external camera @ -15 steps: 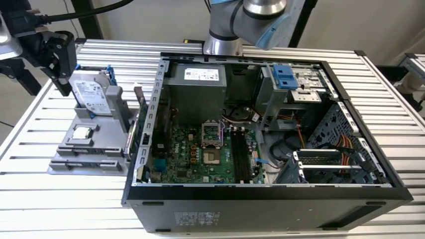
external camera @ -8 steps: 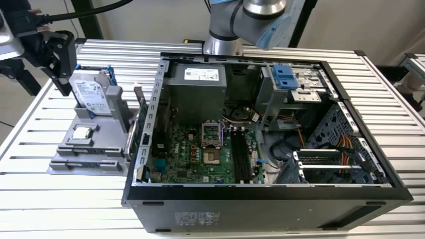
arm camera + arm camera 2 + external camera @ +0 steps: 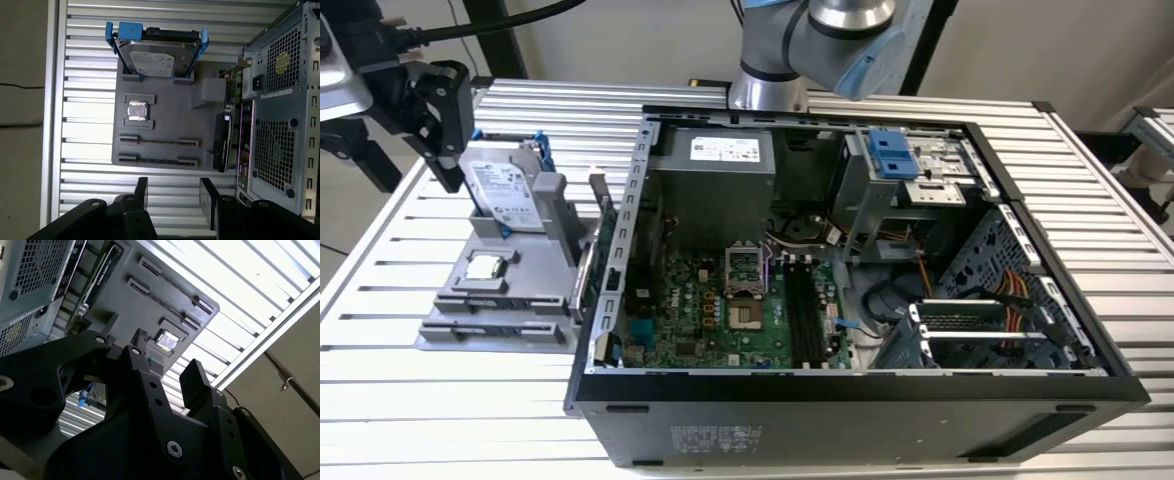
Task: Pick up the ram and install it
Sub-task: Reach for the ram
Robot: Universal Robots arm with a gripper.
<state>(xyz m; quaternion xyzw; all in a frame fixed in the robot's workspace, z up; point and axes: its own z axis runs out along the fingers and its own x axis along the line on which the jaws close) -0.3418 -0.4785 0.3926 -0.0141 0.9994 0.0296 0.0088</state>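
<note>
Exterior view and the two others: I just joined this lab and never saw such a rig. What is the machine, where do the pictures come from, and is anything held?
The grey jointed machine is a robot arm standing behind an open computer case on a slatted table. The exterior view comes from a camera off the arm; both wrist views come from cameras near its wrist and look past its black gripper. The gripper is open and holds nothing. Near it lies a grey tray carrying a hard drive, a processor chip and thin sticks on edge, apparently the ram.
</note>
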